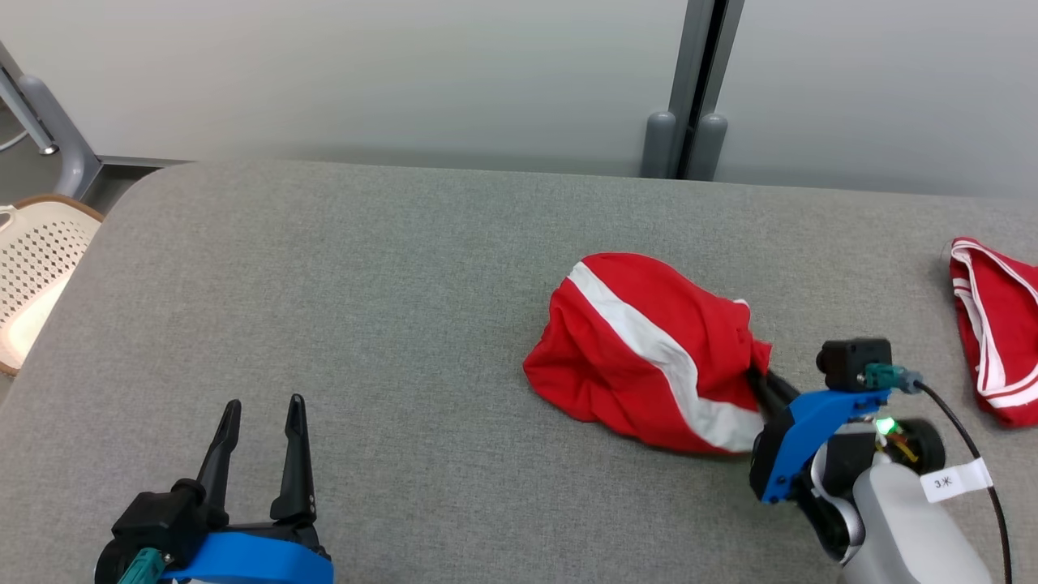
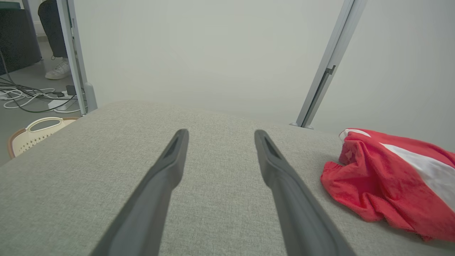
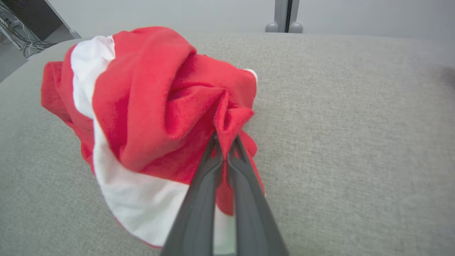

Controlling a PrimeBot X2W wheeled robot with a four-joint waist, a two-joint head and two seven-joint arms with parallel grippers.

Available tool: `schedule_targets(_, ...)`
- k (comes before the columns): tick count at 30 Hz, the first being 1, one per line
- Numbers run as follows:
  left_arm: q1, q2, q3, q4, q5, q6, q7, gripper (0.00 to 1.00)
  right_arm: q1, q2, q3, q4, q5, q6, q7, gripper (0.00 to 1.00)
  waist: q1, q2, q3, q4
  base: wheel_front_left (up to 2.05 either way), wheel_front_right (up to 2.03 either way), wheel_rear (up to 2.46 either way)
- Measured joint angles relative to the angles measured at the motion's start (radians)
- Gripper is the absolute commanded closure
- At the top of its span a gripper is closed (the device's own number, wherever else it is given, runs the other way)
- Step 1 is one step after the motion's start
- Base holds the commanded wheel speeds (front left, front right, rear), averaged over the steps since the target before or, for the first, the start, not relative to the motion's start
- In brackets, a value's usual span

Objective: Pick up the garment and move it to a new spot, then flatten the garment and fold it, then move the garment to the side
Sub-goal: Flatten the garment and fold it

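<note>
Red garment (image 1: pixel 649 353) bunched at table (image 1: pixel 365 284) centre-right, soft, light, floppy; right gripper (image 3: pixel 224 147) pinched on a fold at its near right edge, left gripper (image 1: pixel 261 422) spread, idle near left; better hold: hem corners

Head high, wrists low; garment (image 1: pixel 616 365) common
</note>
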Motion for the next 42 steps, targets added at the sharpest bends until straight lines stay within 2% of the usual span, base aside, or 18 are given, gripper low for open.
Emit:
schedule_targets(6,0.012,-0.001,-0.003,-0.010,-0.002,0.009,0.000,0.00,-0.006,-0.055,-0.009,-0.184,-0.166,0.000,0.042,1.00,0.0000,0.0000,-0.017,0.001,0.00,0.00,0.00)
schedule_targets(8,0.016,-0.001,-0.003,-0.013,-0.003,0.013,0.000,0.00,-0.005,-0.071,-0.003,-0.278,-0.205,0.000,0.077,1.00,0.0000,0.0000,-0.020,-0.001,0.00,0.00,0.00)
schedule_targets(9,0.018,0.000,-0.002,-0.017,-0.003,0.016,0.000,0.00,0.003,-0.085,0.007,-0.382,-0.264,0.000,0.122,1.00,0.0001,0.0000,-0.022,-0.005,0.00,0.00,0.00)
schedule_targets(14,0.020,-0.001,-0.003,-0.024,-0.010,0.021,0.000,0.00,0.085,-0.070,-0.036,-0.605,-0.336,0.000,0.220,1.00,0.0000,0.0000,-0.022,-0.011,0.00,0.00,0.00)
schedule_targets(17,0.020,-0.006,-0.006,-0.023,-0.011,0.021,-0.003,0.00,0.167,-0.029,-0.114,-0.653,-0.353,0.000,0.266,1.00,0.0000,0.0000,-0.017,-0.013,0.00,0.00,0.00)
schedule_targets(18,0.020,-0.006,-0.007,-0.022,-0.012,0.021,-0.005,0.00,0.196,-0.017,-0.139,-0.651,-0.358,0.000,0.282,0.42,0.0000,0.0000,-0.015,-0.014,0.00,0.00,0.00)
schedule_targets(19,0.019,-0.008,-0.009,-0.018,-0.013,0.021,-0.006,0.00,0.242,0.003,-0.179,-0.641,-0.358,0.000,0.291,0.00,0.0000,0.0000,-0.012,-0.016,0.00,0.00,0.00)
schedule_targets(26,0.016,-0.008,-0.012,-0.008,-0.013,0.020,-0.014,0.00,0.282,0.030,-0.240,-0.606,-0.332,0.000,0.203,0.00,0.0000,0.0000,-0.007,-0.027,0.00,0.00,0.00)
schedule_targets(32,0.013,-0.005,-0.018,-0.002,-0.013,0.017,-0.020,0.00,0.315,0.034,-0.223,-0.602,-0.239,0.000,0.059,0.00,0.0000,0.0000,-0.015,-0.048,0.00,0.00,0.00)
schedule_targets(42,0.014,0.005,-0.021,0.002,-0.014,0.016,-0.024,0.00,0.405,0.034,-0.189,-0.601,-0.172,0.000,-0.123,0.00,0.0000,0.0000,-0.040,-0.100,0.00,0.00,0.00)
